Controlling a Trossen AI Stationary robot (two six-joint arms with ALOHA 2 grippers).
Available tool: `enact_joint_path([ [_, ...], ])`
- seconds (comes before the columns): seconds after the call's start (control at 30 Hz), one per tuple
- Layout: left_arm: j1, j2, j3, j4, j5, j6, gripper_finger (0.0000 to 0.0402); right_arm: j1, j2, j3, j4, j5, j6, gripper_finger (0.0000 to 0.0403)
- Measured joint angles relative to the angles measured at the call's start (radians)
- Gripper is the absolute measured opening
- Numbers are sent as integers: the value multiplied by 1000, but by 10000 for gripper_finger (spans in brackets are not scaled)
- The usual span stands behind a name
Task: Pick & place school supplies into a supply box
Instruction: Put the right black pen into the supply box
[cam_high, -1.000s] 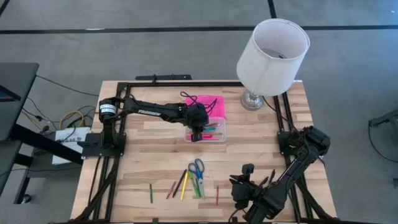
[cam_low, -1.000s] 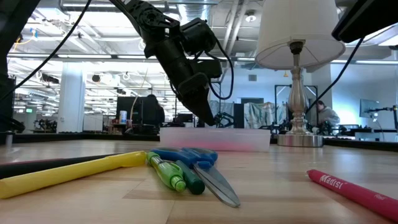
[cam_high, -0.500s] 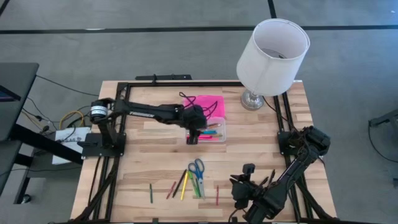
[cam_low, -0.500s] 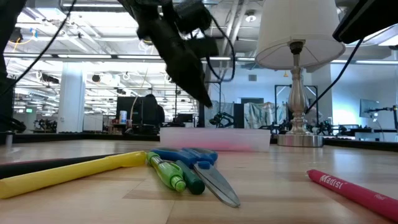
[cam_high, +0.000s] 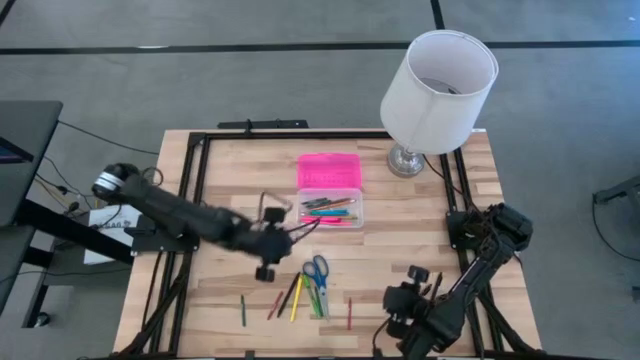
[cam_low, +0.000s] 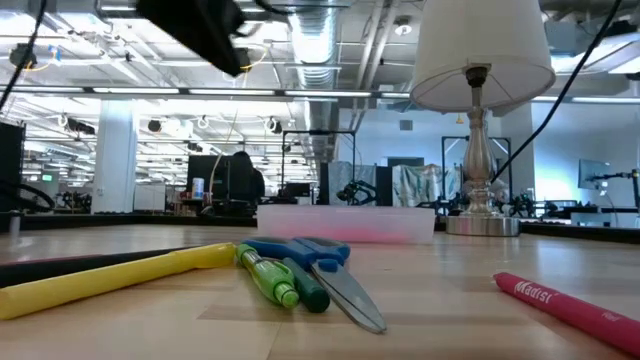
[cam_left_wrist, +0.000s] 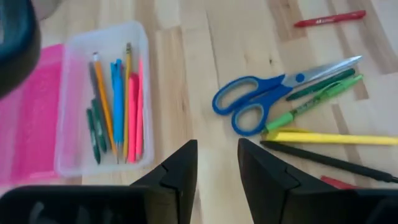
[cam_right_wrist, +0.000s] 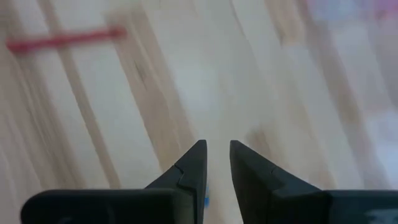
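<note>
Supplies on the table: we see the blue-handled scissors (cam_left_wrist: 283, 87) lying flat just ahead of the left gripper's (cam_left_wrist: 217, 163) fingertips, with a green pen (cam_left_wrist: 311, 102), a yellow pencil (cam_left_wrist: 329, 137) and a black pencil (cam_left_wrist: 323, 158) fanned out close beside them, to one side of the fingers; a red crayon (cam_left_wrist: 329, 18) lies well apart, beyond the scissors.
Supply box: the supply box (cam_left_wrist: 102, 99) sits to the other side of the fingers, its clear base already holding several pencils, its pink lid (cam_left_wrist: 31, 118) folded flat next to it.
Left gripper: empty, its fingers parted by a narrow gap, hanging over bare wood between box and loose pile.
Step in hand: we judge it a reach for the next loose item.
How to do it well: we would pick one piece at the edge of the fan, turn the fingers across its length, and come straight down so neighbours stay put.
Materials and shapes: thin round barrels of painted wood and smooth plastic, likely to roll; the scissors pair flat steel blades with looped plastic handles; the table (cam_high: 225, 195) is pale planked wood.
Right gripper: the right gripper (cam_right_wrist: 215, 158) is sinking and turning at the near edge, slightly parted and empty.
Beyond: a white-shaded lamp (cam_high: 438, 85) stands at the far corner.
</note>
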Motion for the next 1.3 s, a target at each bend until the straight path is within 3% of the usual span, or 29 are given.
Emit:
enact_joint_path([
  [0.23,-212,-79,-178,18,-234,-254,109,29,0,0,-128,-215,124,63],
  [0.37,-275,-79,-246,64,-283,-329,109,53,0,0,-170,-364,156,63],
  [0.47,-304,-79,-278,122,-309,-369,109,72,0,0,-198,-415,162,63],
  [0.73,-412,-77,-290,258,-445,-368,109,143,0,-25,-245,-418,-94,63],
  [0.97,-492,-77,-290,339,-575,-346,109,165,0,-195,-54,-464,-162,63],
  [1.1,-537,-76,-290,345,-661,-352,109,165,0,-263,-17,-445,-182,63],
  [1.3,-598,-45,-290,345,-765,-382,109,161,0,-347,67,-516,-229,63],
])
